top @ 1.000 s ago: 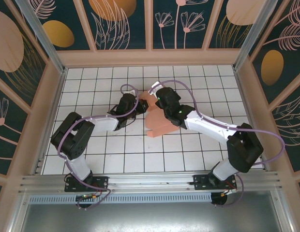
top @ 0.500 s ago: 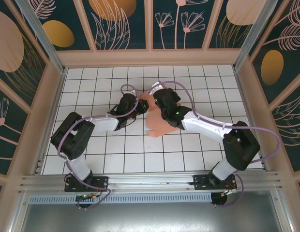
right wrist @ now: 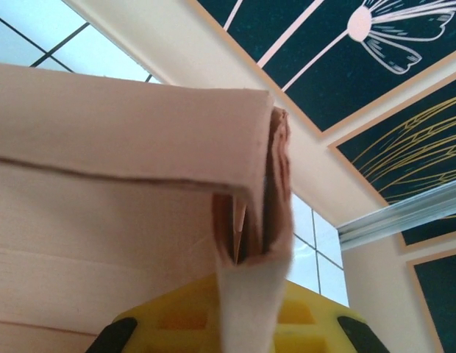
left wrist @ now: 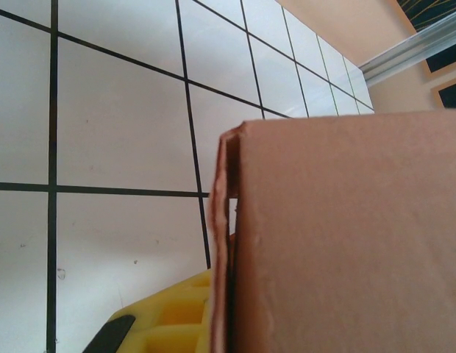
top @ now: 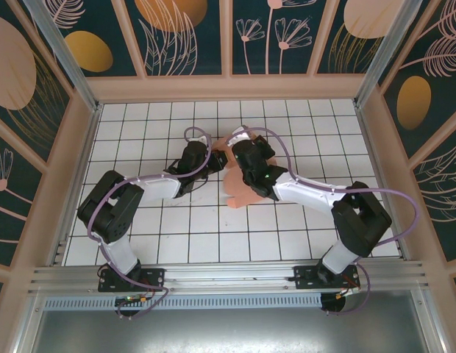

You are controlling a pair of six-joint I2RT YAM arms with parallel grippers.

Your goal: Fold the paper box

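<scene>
The salmon-pink paper box [top: 241, 194] stands partly folded on the white tiles at mid-table, between the two wrists. My left gripper [top: 212, 162] meets its upper left edge. In the left wrist view a broad box panel [left wrist: 346, 235] covers the right half, its doubled edge pressed against one yellow finger pad [left wrist: 165, 320]; the other finger is hidden behind the card. My right gripper [top: 241, 156] sits over the box's top. In the right wrist view a folded corner of the paper box [right wrist: 140, 147] hangs above, and a narrow flap [right wrist: 250, 309] runs down between the closed yellow pads [right wrist: 316, 323].
The tiled floor [top: 169, 228] is ringed by a low peach wall [top: 228, 87] with dark patterned panels behind it. An aluminium rail [top: 228, 278] runs along the near edge by the arm bases. Open tiles lie left, right and in front of the box.
The right arm has shifted slightly, its wrist turning over the box. The left arm and gripper have stayed put.
</scene>
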